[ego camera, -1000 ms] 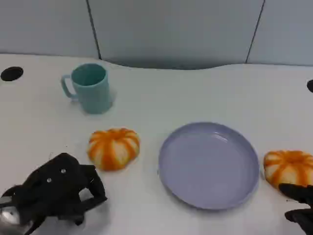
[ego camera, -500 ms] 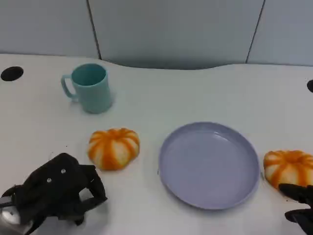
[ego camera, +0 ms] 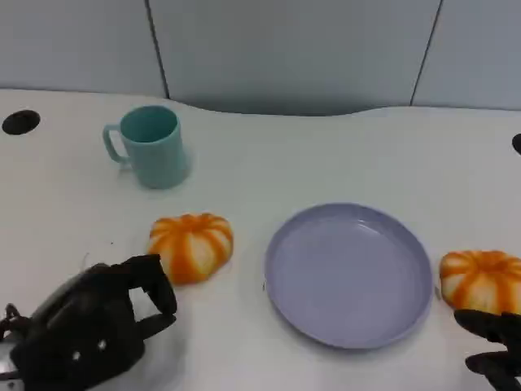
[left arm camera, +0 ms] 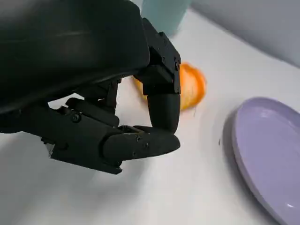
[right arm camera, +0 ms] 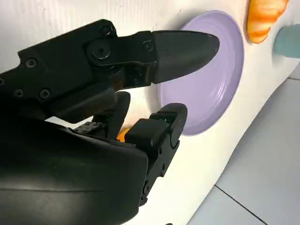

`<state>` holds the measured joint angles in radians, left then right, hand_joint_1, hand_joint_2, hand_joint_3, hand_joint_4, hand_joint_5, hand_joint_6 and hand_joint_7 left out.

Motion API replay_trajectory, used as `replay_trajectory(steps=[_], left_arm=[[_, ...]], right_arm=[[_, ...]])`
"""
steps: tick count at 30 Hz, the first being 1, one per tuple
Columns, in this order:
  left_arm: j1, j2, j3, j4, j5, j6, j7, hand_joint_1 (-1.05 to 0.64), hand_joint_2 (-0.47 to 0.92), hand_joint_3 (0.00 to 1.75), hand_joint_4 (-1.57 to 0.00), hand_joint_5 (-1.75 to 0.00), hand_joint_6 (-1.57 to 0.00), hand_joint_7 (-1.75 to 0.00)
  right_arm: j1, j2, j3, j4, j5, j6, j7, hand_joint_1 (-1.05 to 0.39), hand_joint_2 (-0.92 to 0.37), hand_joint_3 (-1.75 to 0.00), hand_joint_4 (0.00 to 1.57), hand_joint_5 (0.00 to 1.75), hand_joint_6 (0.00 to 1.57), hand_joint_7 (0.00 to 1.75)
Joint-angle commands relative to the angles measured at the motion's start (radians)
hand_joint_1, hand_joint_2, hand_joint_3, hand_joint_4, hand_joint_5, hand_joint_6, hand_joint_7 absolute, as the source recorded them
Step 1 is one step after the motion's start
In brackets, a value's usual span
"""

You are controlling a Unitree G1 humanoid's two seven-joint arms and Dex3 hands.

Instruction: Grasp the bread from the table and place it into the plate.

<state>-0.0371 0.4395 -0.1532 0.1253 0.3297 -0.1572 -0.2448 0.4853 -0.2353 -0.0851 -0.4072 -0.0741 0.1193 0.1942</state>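
Head view: bread [ego camera: 190, 246] just beyond left fingers [ego camera: 155, 285].

**Both hands low, holding nothing**

The robot's black many-fingered left hand [ego camera: 89, 330] sits at the lower left of the head view, its rounded shell toward the camera and a sliver of silver forearm [ego camera: 6, 358] behind it. Its fingers [left arm camera: 140, 143] are bent and almost touching at the tips, with open space behind the tips and nothing in their grasp. The black right hand [ego camera: 495, 349] shows at the lower right edge, with its fingers [right arm camera: 180, 47] spread, one reaching straight out and another curled under, and nothing between them.
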Motion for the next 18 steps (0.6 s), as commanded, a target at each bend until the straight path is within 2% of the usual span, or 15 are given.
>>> replay_trajectory(steps=[1,3,6,7,9,10,11,12,13,15,18], left_arm=[[-0.005,0.047,-0.02,-0.058,0.204,-0.069,0.154,-0.48,0.92,0.46,-0.53,-1.74,-0.5,-1.3],[-0.022,0.068,-0.025,-0.081,0.28,-0.08,0.185,-0.49,0.92,0.43,-0.51,-1.74,-0.5,-1.3],[-0.057,0.104,-0.03,-0.101,0.346,-0.09,0.177,-0.6,0.92,0.32,-0.41,-1.67,-0.41,-1.24],[-0.074,0.12,-0.034,-0.107,0.357,-0.089,0.153,-0.64,0.92,0.27,-0.37,-1.57,-0.38,-1.17],[-0.108,0.147,-0.048,-0.112,0.38,-0.086,0.11,-0.69,0.92,0.15,-0.3,-1.31,-0.36,-0.84],[-0.126,0.156,-0.058,-0.108,0.389,-0.084,0.086,-0.71,0.92,0.1,-0.26,-1.13,-0.41,-0.55],[-0.142,0.161,-0.067,-0.104,0.395,-0.08,0.066,-0.72,0.92,0.07,-0.24,-1.0,-0.45,-0.35],[-0.156,0.163,-0.074,-0.097,0.396,-0.079,0.052,-0.72,0.92,0.05,-0.22,-0.9,-0.47,-0.23],[-0.167,0.165,-0.081,-0.09,0.398,-0.08,0.044,-0.72,0.92,0.03,-0.19,-0.83,-0.47,-0.13],[-0.184,0.168,-0.093,-0.083,0.403,-0.079,0.027,-0.73,0.91,0.01,-0.17,-0.78,-0.46,-0.07],[-0.221,0.178,-0.122,-0.087,0.412,-0.054,-0.06,-0.78,0.92,0.01,-0.03,-0.7,-0.33,-0.01]], right_arm=[[0.001,0.001,0.003,-0.007,-0.015,0.003,-0.013,-0.43,-0.92,-0.37,0.51,0.68,0.7,0.0],[-0.004,0.001,0.003,-0.002,-0.014,0.003,-0.01,-0.43,-0.92,-0.37,0.5,0.68,0.7,0.0],[-0.013,0.005,0.004,0.004,-0.01,0.005,-0.009,-0.43,-0.92,-0.37,0.49,0.67,0.69,0.0],[-0.015,0.005,0.005,0.005,-0.01,0.006,-0.008,-0.43,-0.92,-0.37,0.5,0.68,0.69,0.0],[-0.018,0.008,0.008,0.0,-0.009,0.018,-0.008,-0.44,-0.92,-0.37,0.5,0.68,0.7,0.0],[-0.017,0.009,0.009,-0.003,-0.012,0.021,-0.01,-0.43,-0.92,-0.37,0.49,0.67,0.69,0.0],[-0.017,0.01,0.011,-0.003,-0.016,0.018,-0.012,-0.43,-0.92,-0.38,0.48,0.67,0.69,0.0],[-0.017,0.01,0.013,-0.002,-0.019,0.015,-0.013,-0.43,-0.92,-0.38,0.49,0.67,0.69,0.0],[-0.017,0.01,0.014,-0.001,-0.021,0.013,-0.015,-0.44,-0.92,-0.38,0.49,0.67,0.69,0.0],[-0.016,0.01,0.015,0.0,-0.021,0.01,-0.016,-0.45,-0.92,-0.37,0.5,0.66,0.69,0.0],[-0.013,0.015,0.014,-0.007,-0.013,0.019,-0.014,-0.46,-0.92,-0.37,0.49,0.66,0.69,0.0]])
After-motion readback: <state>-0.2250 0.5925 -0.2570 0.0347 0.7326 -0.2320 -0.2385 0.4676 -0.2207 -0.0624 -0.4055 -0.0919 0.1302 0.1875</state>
